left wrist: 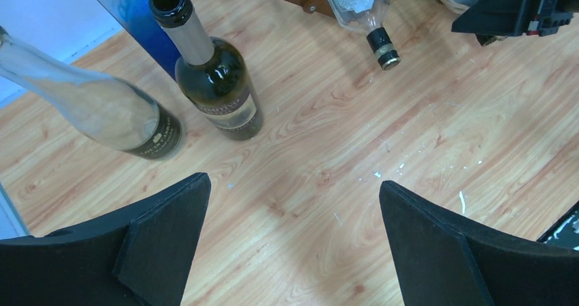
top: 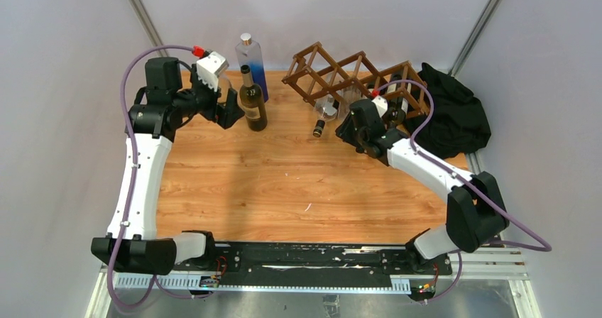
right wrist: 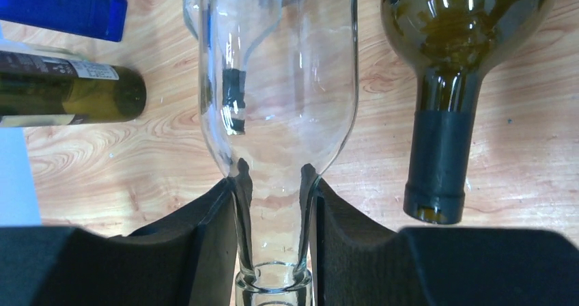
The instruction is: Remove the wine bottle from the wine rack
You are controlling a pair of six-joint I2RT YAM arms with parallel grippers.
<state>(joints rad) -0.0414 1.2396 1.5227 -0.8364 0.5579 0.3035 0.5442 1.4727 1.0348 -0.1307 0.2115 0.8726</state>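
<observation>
The brown wooden wine rack (top: pixel 334 66) stands at the back of the table. My right gripper (top: pixel 353 125) reaches into it from the front. In the right wrist view it (right wrist: pixel 274 186) is shut on the neck of a clear glass wine bottle (right wrist: pixel 280 80) that lies in the rack. A dark green bottle (right wrist: pixel 444 80) lies in the rack just right of it. Another clear bottle with a black cap (top: pixel 323 119) pokes out of the rack on the left. My left gripper (left wrist: pixel 293 203) is open and empty above the table, at the left (top: pixel 231 108).
A dark green bottle (top: pixel 253 101) stands by my left gripper, with a blue-tinted bottle (top: pixel 252 62) behind it and a clear labelled bottle (left wrist: pixel 102 108) beside it. A black cloth heap (top: pixel 454 112) lies right of the rack. White walls enclose the table.
</observation>
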